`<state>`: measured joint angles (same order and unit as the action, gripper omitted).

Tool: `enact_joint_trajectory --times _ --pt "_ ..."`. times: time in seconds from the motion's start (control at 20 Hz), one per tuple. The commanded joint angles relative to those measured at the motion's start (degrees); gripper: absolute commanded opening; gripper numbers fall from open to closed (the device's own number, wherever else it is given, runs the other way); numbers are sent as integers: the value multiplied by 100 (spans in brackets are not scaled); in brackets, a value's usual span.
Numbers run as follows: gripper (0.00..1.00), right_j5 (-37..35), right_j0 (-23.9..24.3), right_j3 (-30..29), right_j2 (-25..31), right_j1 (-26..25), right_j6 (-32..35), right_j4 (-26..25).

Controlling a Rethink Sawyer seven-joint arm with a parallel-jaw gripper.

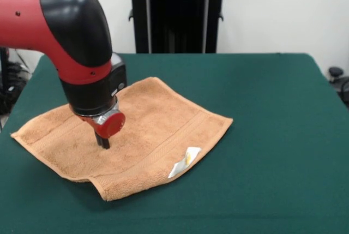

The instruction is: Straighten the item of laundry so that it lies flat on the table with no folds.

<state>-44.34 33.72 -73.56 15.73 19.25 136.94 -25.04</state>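
We see the towel point(122, 138) left of centre on the table point(272, 108), soft, light, limp terry. The gripper point(103, 142) touches its middle; it is closed. We would pinch the folded lower corner.

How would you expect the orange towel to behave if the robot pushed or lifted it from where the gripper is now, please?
The towel looks floppy: its near edge curls over on itself, so lifting would probably let it drape. Its looped pile on the felt-like table suggests it would bunch rather than slide when pushed. With the gripper down at its middle, a drag may raise folds.
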Motion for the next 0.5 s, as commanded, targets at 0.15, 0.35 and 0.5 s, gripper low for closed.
enact_joint_trajectory --times 0.15,0.35,0.5 --pt "0 989 -471 -245 -503 -1069 838 -255" --pt "0 1168 -593 -348 -626 -1161 959 -146" --pt "0 1357 -655 -476 -702 -1198 1033 -64"
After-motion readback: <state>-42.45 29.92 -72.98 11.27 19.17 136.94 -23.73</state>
